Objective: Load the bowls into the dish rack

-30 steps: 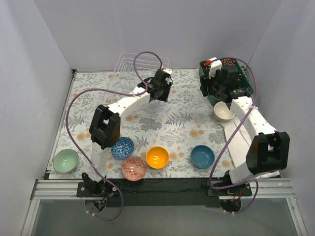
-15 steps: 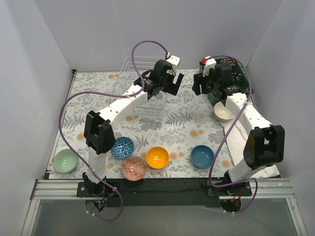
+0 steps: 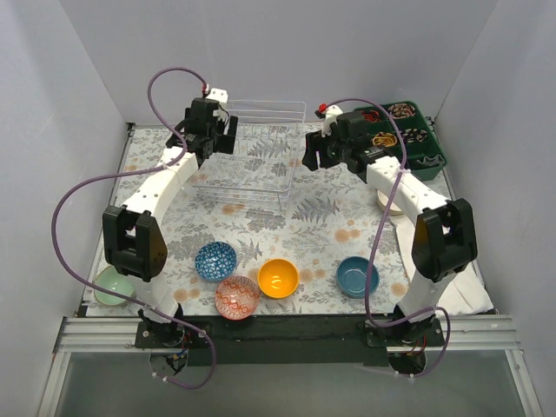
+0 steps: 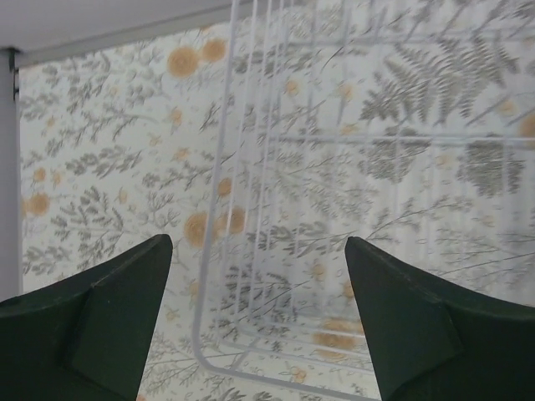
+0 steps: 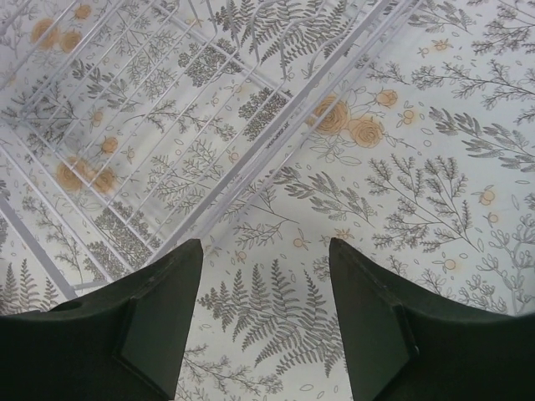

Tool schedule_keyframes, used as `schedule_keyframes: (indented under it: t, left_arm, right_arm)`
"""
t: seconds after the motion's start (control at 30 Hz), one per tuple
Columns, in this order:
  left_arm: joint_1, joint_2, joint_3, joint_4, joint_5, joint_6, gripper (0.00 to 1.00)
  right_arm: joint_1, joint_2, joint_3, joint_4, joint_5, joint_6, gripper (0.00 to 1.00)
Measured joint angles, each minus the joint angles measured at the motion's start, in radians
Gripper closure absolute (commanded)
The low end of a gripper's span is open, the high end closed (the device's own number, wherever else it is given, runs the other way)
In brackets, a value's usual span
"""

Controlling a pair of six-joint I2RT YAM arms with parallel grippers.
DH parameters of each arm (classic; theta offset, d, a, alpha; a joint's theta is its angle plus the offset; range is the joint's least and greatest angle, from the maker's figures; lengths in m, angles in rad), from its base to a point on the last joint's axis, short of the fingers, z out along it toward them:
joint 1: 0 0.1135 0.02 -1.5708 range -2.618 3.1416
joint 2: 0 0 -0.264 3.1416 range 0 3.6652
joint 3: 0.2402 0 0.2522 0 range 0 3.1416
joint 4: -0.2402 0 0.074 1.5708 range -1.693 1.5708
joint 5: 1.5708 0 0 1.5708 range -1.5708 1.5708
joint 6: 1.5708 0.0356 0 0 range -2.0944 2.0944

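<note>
Now, the empty dish rack (image 3: 252, 152) sits upper centre of the top view, and the bowls (image 3: 278, 278) lie along the lower edge. The left gripper (image 4: 259, 326) and right gripper (image 5: 267, 317) flank the rack, fingers apart and holding nothing. It looks best to grip both ends squarely and together, so the rack doesn't skew.

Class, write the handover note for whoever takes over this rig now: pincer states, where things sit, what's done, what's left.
Left pincer: open, empty, over the left edge of the dish rack.
Right pincer: open, empty, beside the rack's right edge.
Rack: far centre, holds no bowls.
Bowls: blue-patterned bowl, red-and-white bowl, orange-yellow bowl and plain blue bowl along the front; mint green bowl front left; cream bowl right, partly under the right arm.
Done: none loaded. Left: all six.
</note>
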Motion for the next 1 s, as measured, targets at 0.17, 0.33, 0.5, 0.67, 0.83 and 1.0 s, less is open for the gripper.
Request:
schedule_keyframes:
  t: [0.17, 0.33, 0.5, 0.67, 0.83, 1.0]
  left_arm:
    - [0.090, 0.048, -0.030, -0.011, -0.003, 0.000, 0.18]
    - [0.126, 0.066, -0.038, -0.007, -0.002, -0.004, 0.19]
    - [0.150, 0.107, -0.036, -0.001, 0.007, -0.008, 0.23]
    - [0.183, 0.214, -0.005, 0.000, 0.035, -0.013, 0.24]
    - [0.209, 0.299, 0.028, -0.001, 0.054, -0.009, 0.34]
    - [0.224, 0.315, 0.045, -0.004, 0.098, -0.008, 0.51]
  right_arm:
    - [0.038, 0.074, 0.071, 0.000, 0.016, 0.045, 0.34]
    - [0.072, 0.140, 0.132, 0.004, 0.035, 0.079, 0.35]
    - [0.088, 0.187, 0.153, 0.008, 0.063, 0.100, 0.36]
    - [0.088, 0.203, 0.153, 0.006, 0.093, 0.127, 0.39]
    - [0.088, 0.205, 0.153, 0.008, 0.119, 0.139, 0.40]
    - [0.091, 0.221, 0.166, 0.010, 0.135, 0.140, 0.41]
